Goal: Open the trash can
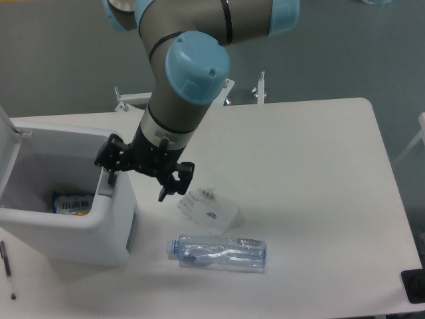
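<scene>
Trash can (80, 229) with lid raised, standing at the table's (312, 173) nine o'clock edge, gripper (136, 179) poised over its right-hand rim.

The white bin occupies the left of the view; its lid (8, 149) stands swung up at the bin's nine o'clock side, exposing the interior, where a blue-and-yellow packet (72, 203) lies on the bottom. The arm (189, 73) descends from twelve o'clock, and the black gripper spreads its fingers apart: one finger (109, 174) sits at the bin's three o'clock wall, the other (166, 189) hangs outside it above the tabletop, holding nothing. At four o'clock from the gripper lies a small white card (207, 211); just beyond it, at six o'clock, a clear bottle (219, 252) rests on its side. A pen (8, 269) lies at the bin's seven o'clock.
</scene>
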You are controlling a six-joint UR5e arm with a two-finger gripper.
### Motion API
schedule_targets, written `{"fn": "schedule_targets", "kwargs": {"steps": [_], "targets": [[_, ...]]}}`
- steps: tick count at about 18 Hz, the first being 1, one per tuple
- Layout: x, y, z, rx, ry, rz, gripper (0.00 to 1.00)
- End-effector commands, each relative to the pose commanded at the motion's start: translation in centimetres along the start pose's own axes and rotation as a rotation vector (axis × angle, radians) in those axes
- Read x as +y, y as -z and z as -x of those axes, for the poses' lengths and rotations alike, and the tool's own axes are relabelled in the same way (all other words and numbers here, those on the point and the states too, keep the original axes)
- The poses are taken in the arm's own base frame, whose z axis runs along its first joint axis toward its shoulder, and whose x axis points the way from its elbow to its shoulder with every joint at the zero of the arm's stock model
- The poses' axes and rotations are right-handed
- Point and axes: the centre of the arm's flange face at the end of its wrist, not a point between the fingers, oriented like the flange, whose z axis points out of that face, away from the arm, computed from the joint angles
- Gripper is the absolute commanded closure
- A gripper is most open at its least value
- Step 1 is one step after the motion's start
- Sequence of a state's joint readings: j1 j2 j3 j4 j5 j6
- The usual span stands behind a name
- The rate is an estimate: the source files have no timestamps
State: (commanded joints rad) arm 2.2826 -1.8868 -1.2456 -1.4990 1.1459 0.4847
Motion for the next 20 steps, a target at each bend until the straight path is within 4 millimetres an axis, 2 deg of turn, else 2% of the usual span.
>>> {"fn": "schedule_targets", "kwargs": {"steps": [4, 7, 9, 13, 14, 16, 18, 20], "targets": [[-0.6, 1.4, 1.5, -0.126, -0.041, -0.054, 0.00], [-0.3, 2.3, 3.8, -0.190, -0.095, -0.061, 0.00], [-0.1, 2.2, 5.5, -0.196, -0.126, -0.055, 0.00], [1.3, 1.8, 11.4, -0.221, -0.132, -0.021, 0.00], [2.1, 2.0, 13.3, -0.257, -0.130, 0.013, 0.00], [4.3, 1.0, 17.6, -0.322, -0.123, 0.120, 0.00], [5.3, 0.0, 20.5, -0.334, -0.151, 0.178, 0.00], [6.3, 0.1, 23.8, -0.343, -0.152, 0.179, 0.00]]}}
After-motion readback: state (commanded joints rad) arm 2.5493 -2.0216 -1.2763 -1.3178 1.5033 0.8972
